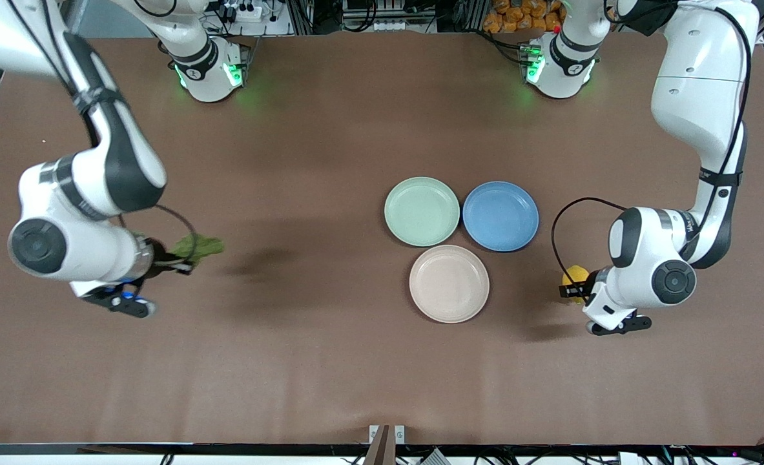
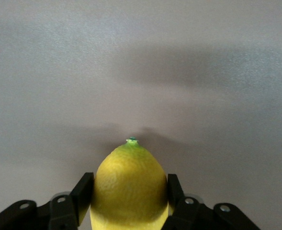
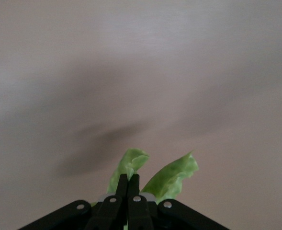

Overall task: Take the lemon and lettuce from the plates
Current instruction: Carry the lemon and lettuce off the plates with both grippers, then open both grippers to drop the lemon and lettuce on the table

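Note:
My left gripper (image 1: 572,289) is shut on the yellow lemon (image 1: 574,276) and holds it above bare table at the left arm's end, beside the plates. In the left wrist view the lemon (image 2: 129,187) sits between the black fingers (image 2: 83,191), nub pointing away. My right gripper (image 1: 174,261) is shut on the green lettuce (image 1: 199,247) and holds it above bare table at the right arm's end. In the right wrist view the lettuce (image 3: 172,178) sticks out past the closed fingertips (image 3: 122,184). The mint green plate (image 1: 422,211) and the beige-white plate (image 1: 449,283) lie empty mid-table.
A blue plate (image 1: 500,216), also empty, lies beside the mint green one toward the left arm's end. The brown table (image 1: 330,361) spreads wide around the three plates. Both arm bases stand at the table's edge farthest from the front camera.

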`<state>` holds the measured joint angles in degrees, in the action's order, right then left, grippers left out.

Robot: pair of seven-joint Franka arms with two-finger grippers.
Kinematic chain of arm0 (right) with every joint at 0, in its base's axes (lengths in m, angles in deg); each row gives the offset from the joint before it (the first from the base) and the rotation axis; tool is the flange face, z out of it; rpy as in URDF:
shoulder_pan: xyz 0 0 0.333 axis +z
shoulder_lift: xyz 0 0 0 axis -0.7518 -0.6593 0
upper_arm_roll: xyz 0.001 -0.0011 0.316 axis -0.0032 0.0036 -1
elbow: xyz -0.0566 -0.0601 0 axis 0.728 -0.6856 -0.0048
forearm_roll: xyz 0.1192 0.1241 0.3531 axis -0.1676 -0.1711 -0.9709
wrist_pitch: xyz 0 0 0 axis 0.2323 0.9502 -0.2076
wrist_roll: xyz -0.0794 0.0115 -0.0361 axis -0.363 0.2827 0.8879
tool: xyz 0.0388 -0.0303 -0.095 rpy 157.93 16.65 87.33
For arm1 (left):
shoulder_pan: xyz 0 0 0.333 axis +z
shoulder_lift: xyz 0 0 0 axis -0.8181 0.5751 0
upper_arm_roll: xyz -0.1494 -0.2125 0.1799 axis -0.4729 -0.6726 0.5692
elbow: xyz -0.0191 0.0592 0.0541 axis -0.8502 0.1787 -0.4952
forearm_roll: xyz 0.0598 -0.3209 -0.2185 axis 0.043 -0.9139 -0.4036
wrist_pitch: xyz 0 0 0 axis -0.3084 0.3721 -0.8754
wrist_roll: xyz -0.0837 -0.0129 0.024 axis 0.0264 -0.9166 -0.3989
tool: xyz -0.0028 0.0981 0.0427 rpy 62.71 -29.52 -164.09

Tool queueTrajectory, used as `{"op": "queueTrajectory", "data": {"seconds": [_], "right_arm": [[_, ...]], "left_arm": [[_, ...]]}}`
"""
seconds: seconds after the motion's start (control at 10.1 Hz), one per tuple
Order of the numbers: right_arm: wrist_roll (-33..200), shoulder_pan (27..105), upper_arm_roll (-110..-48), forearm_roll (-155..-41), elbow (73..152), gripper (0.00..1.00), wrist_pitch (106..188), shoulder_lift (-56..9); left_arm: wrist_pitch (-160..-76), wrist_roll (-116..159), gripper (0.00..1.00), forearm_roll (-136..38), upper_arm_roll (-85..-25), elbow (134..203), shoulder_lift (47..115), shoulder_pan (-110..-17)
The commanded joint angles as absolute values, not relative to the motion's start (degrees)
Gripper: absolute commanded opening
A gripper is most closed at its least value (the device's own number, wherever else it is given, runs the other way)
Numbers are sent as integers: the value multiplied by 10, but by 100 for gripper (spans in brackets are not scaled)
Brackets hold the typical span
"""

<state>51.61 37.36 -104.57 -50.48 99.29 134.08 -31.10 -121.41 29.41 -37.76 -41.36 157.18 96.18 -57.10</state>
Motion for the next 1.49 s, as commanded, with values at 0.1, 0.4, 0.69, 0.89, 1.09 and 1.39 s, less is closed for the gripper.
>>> {"op": "queueTrajectory", "data": {"seconds": [0.1,0.4,0.69,0.89,1.09,1.39], "right_arm": [[583,360,-991,-496,1149,0,1570,-308],[580,359,-980,-499,1159,99,1617,-330],[578,364,-984,-508,1153,100,1545,-266],[582,367,-988,-541,1142,100,1491,-219],[580,367,-1010,-544,1134,100,1454,-173],[580,366,-1036,-551,1104,100,1381,-105]], "left_arm": [[-1201,294,100,-385,-415,1580,938,-565],[-1232,306,100,-395,-418,1678,856,-556],[-1297,306,100,-415,-418,1828,733,-547],[-1297,306,100,-415,-418,1893,663,-544],[-1294,315,100,-415,-418,1925,622,-545],[-1268,301,100,-408,-420,1875,618,-550]]}}
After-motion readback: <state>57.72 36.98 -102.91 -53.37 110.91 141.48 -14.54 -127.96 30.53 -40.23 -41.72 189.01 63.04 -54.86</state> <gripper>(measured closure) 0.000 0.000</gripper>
